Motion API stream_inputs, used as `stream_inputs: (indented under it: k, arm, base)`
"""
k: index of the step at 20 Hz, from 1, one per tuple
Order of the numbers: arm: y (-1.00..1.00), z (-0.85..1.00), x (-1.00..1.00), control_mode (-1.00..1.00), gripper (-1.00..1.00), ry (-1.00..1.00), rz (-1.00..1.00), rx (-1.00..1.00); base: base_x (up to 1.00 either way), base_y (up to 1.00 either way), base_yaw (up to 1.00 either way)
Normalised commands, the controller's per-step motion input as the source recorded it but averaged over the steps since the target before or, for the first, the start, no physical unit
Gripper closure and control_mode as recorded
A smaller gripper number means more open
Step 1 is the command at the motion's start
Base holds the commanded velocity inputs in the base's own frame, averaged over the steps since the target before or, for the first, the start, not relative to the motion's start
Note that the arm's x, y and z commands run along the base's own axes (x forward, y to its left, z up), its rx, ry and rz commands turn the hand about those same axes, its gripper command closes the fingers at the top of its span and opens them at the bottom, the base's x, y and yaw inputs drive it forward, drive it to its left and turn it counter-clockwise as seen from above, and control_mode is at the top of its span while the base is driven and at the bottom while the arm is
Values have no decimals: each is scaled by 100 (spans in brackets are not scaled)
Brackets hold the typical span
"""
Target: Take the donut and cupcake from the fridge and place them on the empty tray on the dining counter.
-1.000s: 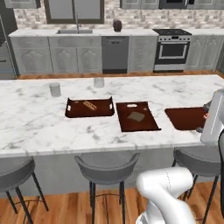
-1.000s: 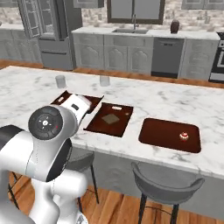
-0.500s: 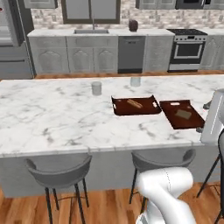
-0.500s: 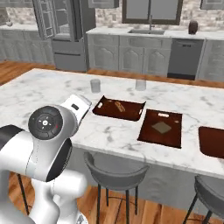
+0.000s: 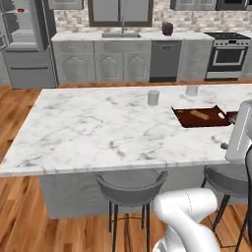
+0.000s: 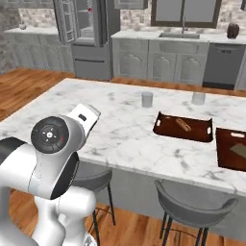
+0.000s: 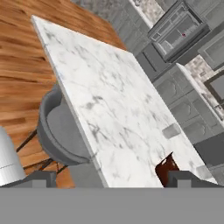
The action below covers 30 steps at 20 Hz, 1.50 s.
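Observation:
The fridge (image 5: 27, 44) stands at the far left of the kitchen with its upper doors open and lit shelves showing; it also appears as the fridge (image 6: 89, 36) and, far off and tilted, the fridge (image 7: 179, 30). A tiny red speck sits on an upper shelf; I cannot tell what it is. The dining counter (image 5: 98, 128) stretches across in front of me. My gripper (image 7: 113, 180) is open with nothing between its fingers, above the counter's near edge. The cupcake and the tray are out of view.
A brown tray with upturned sides (image 6: 182, 128) holds a bread-like piece, and a board with a handle slot (image 6: 233, 150) lies to its right. Two grey cups (image 6: 147, 99) stand behind them. Grey stools (image 5: 130, 187) line the near side. Wood floor surrounds the counter's left end.
The whole picture has shifted: the base has driven left along the counter toward the fridge. The trays have slid to the right of the views. The gripper stays open.

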Motion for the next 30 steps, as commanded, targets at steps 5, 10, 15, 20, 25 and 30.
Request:
stream_inputs:
  k: [5,10,15,20,25,30]
  arm:
    - [0,0,0,100,-100,0,0,0]
    - [0,0,0,100,-100,0,0,0]
    - [0,0,0,100,-100,0,0,0]
    - [0,0,0,100,-100,0,0,0]
    - [0,0,0,100,-100,0,0,0]
    - [0,0,0,100,-100,0,0,0]
  base:
    - [0,100,0]
    - [0,100,0]
    - [0,100,0]
    - [0,100,0]
    - [5,100,0]
    - [26,100,0]
